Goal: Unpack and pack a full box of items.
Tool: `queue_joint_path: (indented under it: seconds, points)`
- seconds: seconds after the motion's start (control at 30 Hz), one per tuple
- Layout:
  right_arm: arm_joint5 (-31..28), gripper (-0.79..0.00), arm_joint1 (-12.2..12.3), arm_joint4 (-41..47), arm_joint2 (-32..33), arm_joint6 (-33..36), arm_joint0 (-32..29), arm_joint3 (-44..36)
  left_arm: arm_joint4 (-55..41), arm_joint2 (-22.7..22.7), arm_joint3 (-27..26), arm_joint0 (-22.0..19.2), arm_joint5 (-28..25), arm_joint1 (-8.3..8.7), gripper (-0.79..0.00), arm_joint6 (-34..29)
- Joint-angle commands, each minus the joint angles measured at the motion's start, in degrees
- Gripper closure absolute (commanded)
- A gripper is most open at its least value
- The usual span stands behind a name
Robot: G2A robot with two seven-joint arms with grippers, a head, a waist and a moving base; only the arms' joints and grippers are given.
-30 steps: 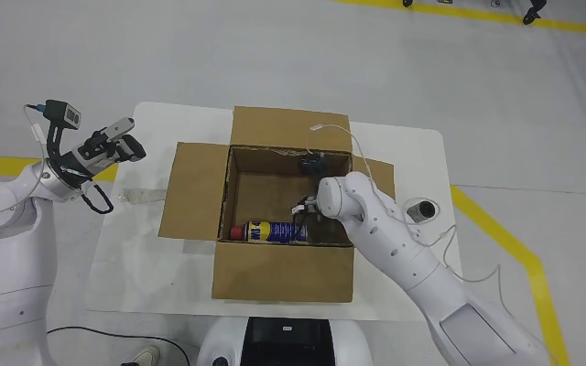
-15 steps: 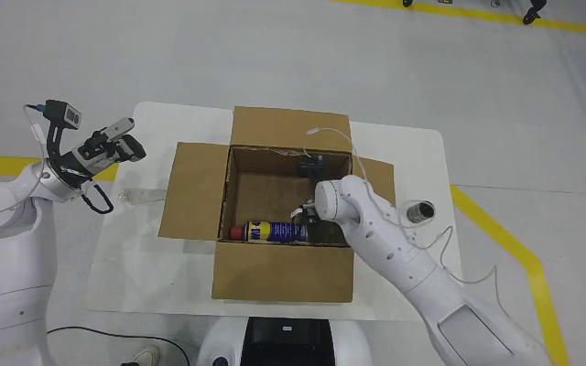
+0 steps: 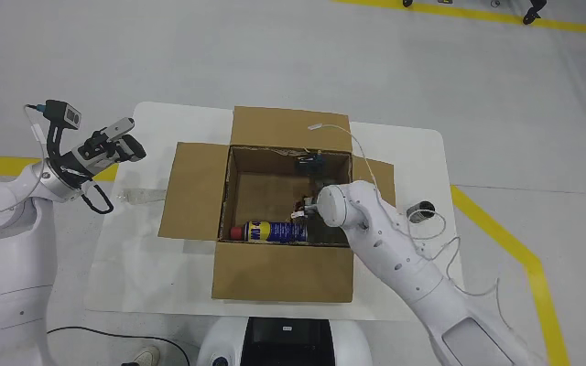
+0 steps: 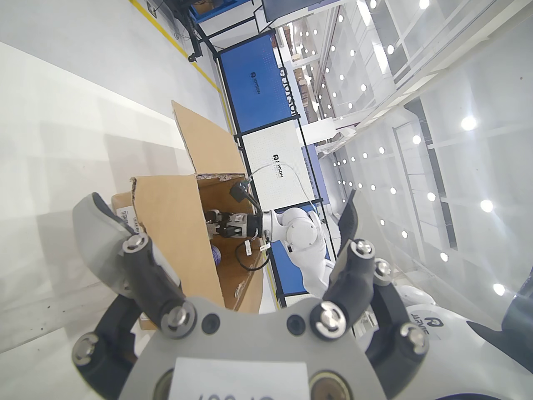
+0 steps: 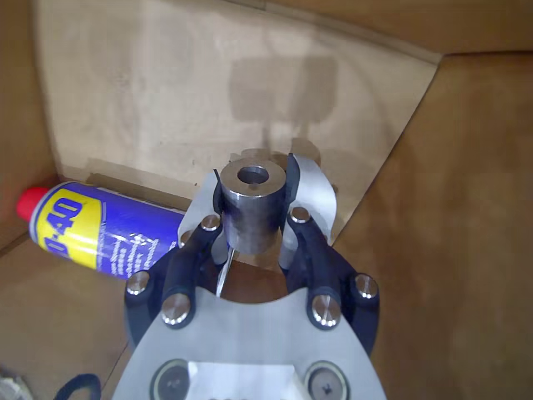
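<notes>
Right wrist view: yellow-labelled spray can (image 5: 104,235)

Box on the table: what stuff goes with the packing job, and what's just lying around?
For the job: cardboard box, spray can inside it, metal cylinder in the right end effector, second cylinder on the table.
Just lying about: yellow floor tape, blue panels behind.

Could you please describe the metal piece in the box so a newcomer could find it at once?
Find the open cardboard box on the table; the right gripper is inside it. Between its jaws sits a short, dark steel cylinder with a bored hole in its end. Unlike the blue-and-yellow spray can lying nearby, it is bare metal and gripped.
</notes>
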Motion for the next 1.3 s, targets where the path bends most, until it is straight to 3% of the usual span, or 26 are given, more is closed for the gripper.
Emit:
queue_joint_path:
  seconds: [0.0, 0.4, 0.63, 1.27]
  points:
    - [-1.29, 0.000, 0.34, 0.33, 1.30, -0.54, -0.95, -1.68, 0.00, 0.00, 0.00, 0.00, 0.00, 0.00, -0.785, 0.00]
    - [-11.84, 0.000, 2.56, 7.97, 11.02, -2.51, -7.50, -14.12, 0.00, 0.00, 0.00, 0.00, 0.00, 0.00, -0.785, 0.00]
    - [-18.08, 0.000, 3.31, 10.99, 13.64, -3.19, -8.77, -16.65, 0.00, 0.00, 0.00, 0.00, 0.00, 0.00, -0.785, 0.00]
    - [-18.37, 0.000, 3.34, 11.23, 13.72, -3.05, -8.76, -16.64, 0.00, 0.00, 0.00, 0.00, 0.00, 0.00, -0.785, 0.00]
